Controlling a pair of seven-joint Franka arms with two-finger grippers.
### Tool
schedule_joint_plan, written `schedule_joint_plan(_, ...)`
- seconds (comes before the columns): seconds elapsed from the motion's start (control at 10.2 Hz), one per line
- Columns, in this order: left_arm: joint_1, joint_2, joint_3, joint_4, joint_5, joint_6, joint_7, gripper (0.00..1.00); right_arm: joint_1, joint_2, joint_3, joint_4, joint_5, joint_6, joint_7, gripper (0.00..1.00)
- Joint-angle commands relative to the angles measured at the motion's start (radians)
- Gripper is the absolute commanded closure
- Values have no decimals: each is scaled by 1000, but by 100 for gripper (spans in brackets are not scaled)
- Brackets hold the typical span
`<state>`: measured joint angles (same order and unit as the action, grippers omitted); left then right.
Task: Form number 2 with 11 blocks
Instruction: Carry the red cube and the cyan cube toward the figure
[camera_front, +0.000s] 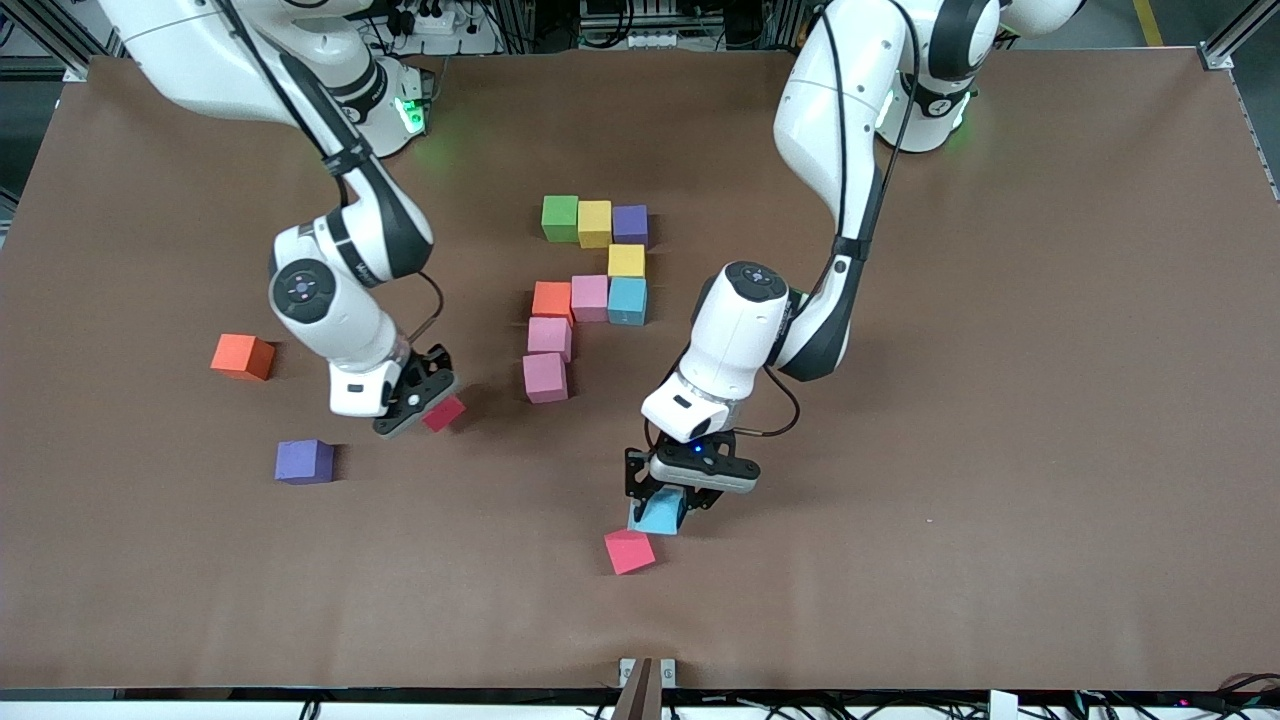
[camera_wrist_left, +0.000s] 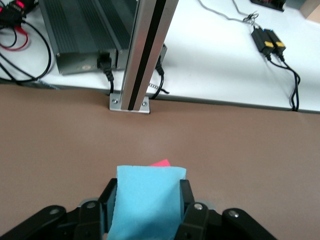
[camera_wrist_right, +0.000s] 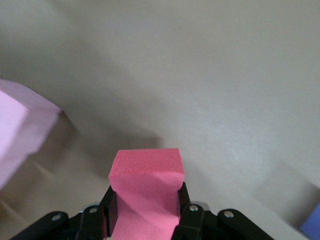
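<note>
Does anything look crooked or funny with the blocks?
Nothing is broken. In the half-built number 2, the orange block and the two pink blocks below it sit slightly twisted, not squared up with the tidy top row. The loose red block near the front edge also lies turned at an angle.

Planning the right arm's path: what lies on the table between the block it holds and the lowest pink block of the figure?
In the front view, only bare brown table lies between the red block in the right gripper and that pink block.
</note>
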<state>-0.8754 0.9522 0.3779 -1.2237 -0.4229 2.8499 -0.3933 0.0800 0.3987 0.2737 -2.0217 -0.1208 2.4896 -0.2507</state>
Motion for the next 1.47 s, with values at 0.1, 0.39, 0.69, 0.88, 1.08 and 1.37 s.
schedule_joint_plan(0.1,45,-139,-49,-34,19,-194,17,53,64,-3,61,96,12,-105,198,100)
schedule_joint_plan(0.39,99,-272,-85,-40,19,-435,130,52,164,49,61,185,12,-144,382,100)
schedule_joint_plan(0.69,153,-322,-97,-39,-11,-550,258,48,245,144,59,343,6,-203,449,100)
schedule_joint_plan(0.88,177,-342,-96,-39,-63,-607,376,48,297,181,59,438,-3,-241,362,100)
schedule_joint_plan(1.08,197,-354,-94,-39,-89,-653,479,48,326,201,59,454,-11,-241,218,100)
schedule_joint_plan(1.37,208,-362,-88,-40,-71,-679,513,48,334,213,59,446,-80,-254,-23,100)
